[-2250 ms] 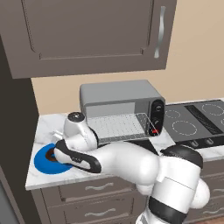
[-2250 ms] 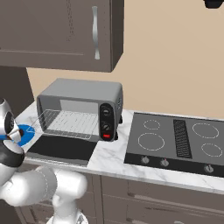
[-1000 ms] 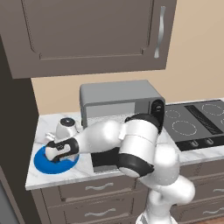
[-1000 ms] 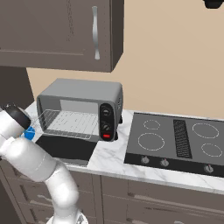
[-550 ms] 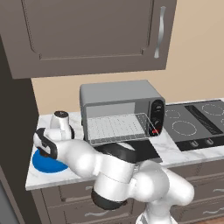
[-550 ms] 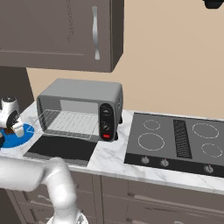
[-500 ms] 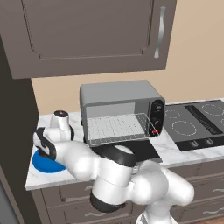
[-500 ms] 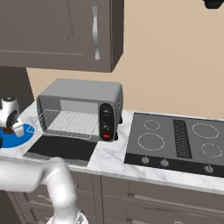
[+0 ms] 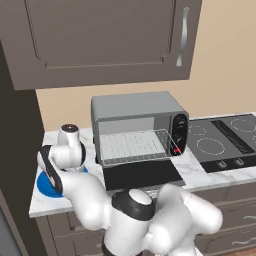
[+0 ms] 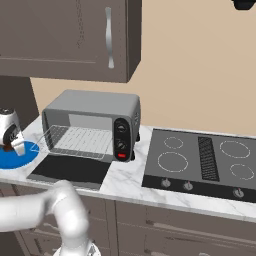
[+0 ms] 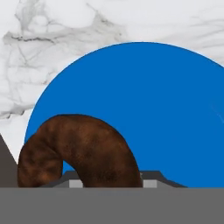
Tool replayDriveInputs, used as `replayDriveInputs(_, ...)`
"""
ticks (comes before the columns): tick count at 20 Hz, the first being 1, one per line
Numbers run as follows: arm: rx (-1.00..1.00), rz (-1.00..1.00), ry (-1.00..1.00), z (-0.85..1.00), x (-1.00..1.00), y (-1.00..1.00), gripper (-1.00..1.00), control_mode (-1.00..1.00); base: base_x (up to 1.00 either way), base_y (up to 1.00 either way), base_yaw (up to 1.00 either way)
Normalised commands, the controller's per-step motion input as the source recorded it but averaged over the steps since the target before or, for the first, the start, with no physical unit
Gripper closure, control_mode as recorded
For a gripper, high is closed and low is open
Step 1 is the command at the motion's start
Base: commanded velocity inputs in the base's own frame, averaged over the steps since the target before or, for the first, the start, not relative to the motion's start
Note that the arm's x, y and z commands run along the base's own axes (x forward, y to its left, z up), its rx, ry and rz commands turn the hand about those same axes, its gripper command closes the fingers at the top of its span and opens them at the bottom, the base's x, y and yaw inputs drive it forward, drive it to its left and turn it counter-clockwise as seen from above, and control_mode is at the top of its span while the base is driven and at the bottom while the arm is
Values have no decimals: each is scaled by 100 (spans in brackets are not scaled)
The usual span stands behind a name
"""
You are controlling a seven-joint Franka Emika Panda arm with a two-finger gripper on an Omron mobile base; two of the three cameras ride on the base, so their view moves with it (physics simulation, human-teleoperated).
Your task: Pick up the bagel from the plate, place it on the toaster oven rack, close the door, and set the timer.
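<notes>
We've got the end effector (image 10: pixel 11 146) clamped on the bagel (image 11: pixel 78 151), right over the plate (image 11: pixel 175 113) at the tabletop's left end. Ahead: the toaster oven rack (image 9: pixel 132 145), the open door (image 9: pixel 142 174), the timer.

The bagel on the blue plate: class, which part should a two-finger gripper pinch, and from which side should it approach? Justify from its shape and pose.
Pinch one side of the ring, one finger in the hole and one outside, coming from above. The bagel lies flat on the plate, so its band is narrow enough to span. The gripper appears shut on it this way already.
</notes>
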Motion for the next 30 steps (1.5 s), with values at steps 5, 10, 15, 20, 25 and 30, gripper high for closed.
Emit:
replayDriveInputs(5, 0, -7, -18, 50, -51, -12, 100, -100, 0, 0, 0)
replayDriveInputs(10, 0, -8, -10, 69, -40, -38, 100, -100, 0, 0, 0)
replayDriveInputs(15, 0, -14, 0, 62, -4, -69, 100, -100, 0, 0, 0)
replayDriveInputs(20, 0, -8, 2, 65, 0, -69, 100, -100, 0, 0, 0)
replayDriveInputs(25, 0, 1, 4, 40, -7, -58, 100, -100, 0, 0, 0)
replayDriveInputs(30, 0, 9, 8, 9, -3, -55, 100, -100, 0, 0, 0)
